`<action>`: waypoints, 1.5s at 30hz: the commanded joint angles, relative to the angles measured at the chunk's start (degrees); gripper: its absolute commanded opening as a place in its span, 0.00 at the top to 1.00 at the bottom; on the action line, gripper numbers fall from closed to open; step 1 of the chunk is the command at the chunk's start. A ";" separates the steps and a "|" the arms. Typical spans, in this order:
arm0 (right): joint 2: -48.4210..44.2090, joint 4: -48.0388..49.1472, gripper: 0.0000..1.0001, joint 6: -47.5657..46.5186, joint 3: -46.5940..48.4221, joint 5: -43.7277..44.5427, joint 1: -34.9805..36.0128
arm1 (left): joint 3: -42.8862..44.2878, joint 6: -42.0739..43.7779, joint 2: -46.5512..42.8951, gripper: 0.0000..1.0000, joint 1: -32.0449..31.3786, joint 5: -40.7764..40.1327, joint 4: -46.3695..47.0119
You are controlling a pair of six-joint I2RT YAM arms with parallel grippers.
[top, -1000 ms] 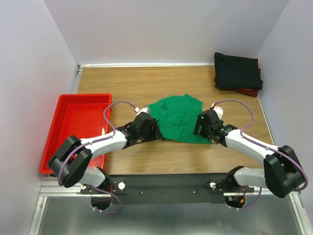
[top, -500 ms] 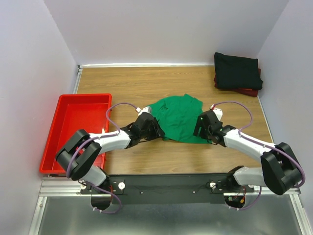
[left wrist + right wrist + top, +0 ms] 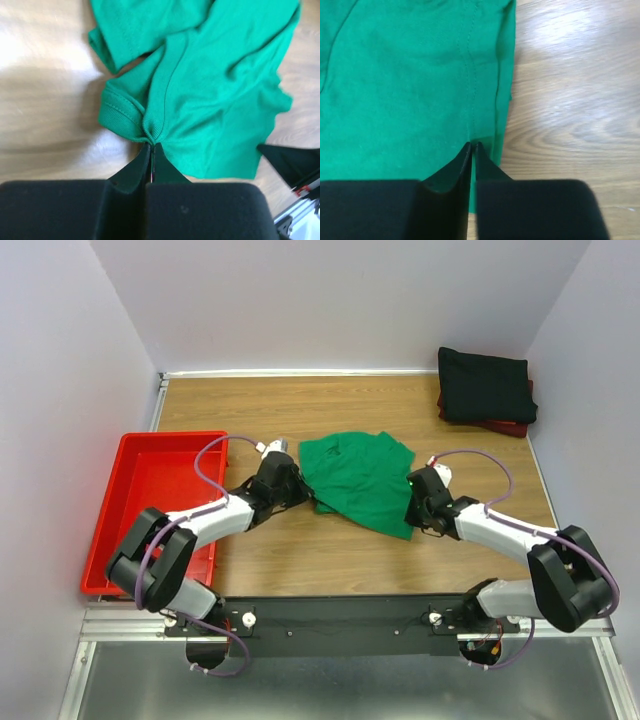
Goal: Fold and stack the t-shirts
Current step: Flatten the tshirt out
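Observation:
A bright green t-shirt (image 3: 358, 476) lies crumpled on the wooden table (image 3: 280, 415) between my two arms. My left gripper (image 3: 151, 144) is shut on the green t-shirt (image 3: 220, 85), pinching a bunched fold by its ribbed edge at the shirt's left side. My right gripper (image 3: 473, 145) is shut on the green t-shirt (image 3: 405, 85) near its hemmed right edge. In the top view the left gripper (image 3: 305, 495) and right gripper (image 3: 410, 502) sit at opposite sides of the cloth. A folded black t-shirt (image 3: 486, 383) rests on a folded dark red one (image 3: 512, 427) at the back right.
A red plastic tray (image 3: 128, 465) stands at the table's left side. White walls close in the table at the back and both sides. Bare wood shows behind the green shirt and in front of it.
Both grippers have gone from open to shut on the green t-shirt. The left arm has moved toward the back of the table, and the shirt has been pulled and reshaped.

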 commanded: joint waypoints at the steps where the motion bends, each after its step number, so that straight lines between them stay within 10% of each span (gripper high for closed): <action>1: 0.81 1.60 0.93 0.03 -0.41 -4.56 -0.14 | 3.57 4.84 -2.60 1.00 1.54 -2.03 -1.81; 14: -13.78 -0.06 1.00 -1.56 1.96 -24.60 0.74 | 11.39 10.38 -9.53 1.00 5.15 -3.08 -11.13; 22: -10.11 -3.58 0.58 -3.23 9.15 -5.47 0.65 | 11.57 12.58 -13.23 1.00 8.92 -3.26 -15.61; 32: 2.91 1.96 0.48 -7.01 12.07 -12.65 2.13 | 14.29 15.83 -12.88 1.00 9.72 1.48 -16.41; 45: 10.11 7.31 0.44 -15.26 26.91 5.96 24.02 | 14.73 15.93 -10.16 1.00 8.05 8.25 -13.07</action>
